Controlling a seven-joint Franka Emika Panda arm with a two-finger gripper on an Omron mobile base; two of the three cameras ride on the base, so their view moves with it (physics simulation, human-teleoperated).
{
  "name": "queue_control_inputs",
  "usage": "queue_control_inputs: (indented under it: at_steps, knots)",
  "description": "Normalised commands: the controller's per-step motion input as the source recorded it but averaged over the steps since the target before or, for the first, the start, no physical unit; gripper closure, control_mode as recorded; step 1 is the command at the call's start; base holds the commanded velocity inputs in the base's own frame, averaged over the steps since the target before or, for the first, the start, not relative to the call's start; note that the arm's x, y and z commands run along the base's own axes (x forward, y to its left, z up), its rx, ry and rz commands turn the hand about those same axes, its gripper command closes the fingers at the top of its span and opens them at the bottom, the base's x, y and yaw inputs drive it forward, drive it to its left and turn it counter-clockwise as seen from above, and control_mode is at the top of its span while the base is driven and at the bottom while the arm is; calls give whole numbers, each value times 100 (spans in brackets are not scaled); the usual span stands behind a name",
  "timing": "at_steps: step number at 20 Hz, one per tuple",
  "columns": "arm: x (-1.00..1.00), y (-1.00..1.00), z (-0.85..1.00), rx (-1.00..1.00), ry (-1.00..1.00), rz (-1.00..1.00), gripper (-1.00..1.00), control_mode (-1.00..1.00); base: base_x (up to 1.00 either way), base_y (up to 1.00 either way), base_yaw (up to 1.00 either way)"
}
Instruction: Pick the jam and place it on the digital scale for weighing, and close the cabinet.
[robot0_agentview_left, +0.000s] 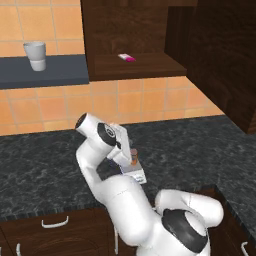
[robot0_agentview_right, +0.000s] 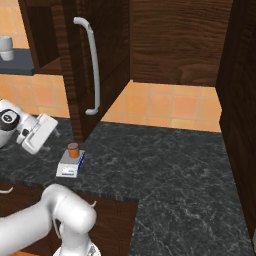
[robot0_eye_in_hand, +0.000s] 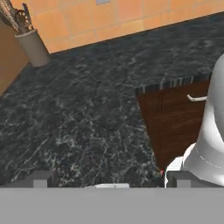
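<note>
The jam (robot0_agentview_right: 73, 149) stands upright on the digital scale (robot0_agentview_right: 70, 165), on the dark counter (robot0_agentview_right: 180, 170) near the cabinet (robot0_agentview_right: 80, 65) door; the door hangs open, its silver handle (robot0_agentview_right: 92, 65) facing out. The gripper (robot0_eye_in_hand: 109, 179) is spread wide with nothing between its fingers; it seems to sit just beside the jar, though the arm hides part of it.

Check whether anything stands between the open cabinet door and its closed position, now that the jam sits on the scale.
Nothing visible does. The jam stands on the digital scale on the counter, below the door's lower edge. The cabinet door hangs open; the end effector, jaws open, is beside the scale, left of the door.
</note>
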Motion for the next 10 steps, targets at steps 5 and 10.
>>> queue_control_inputs:
  at_steps: [5,10]
  knots:
    - [-65,-77,5,10,-27,31,-100,-100,0,0,0]
    - [-44,-61,14,8,-23,36,-100,-100,0,0,0]
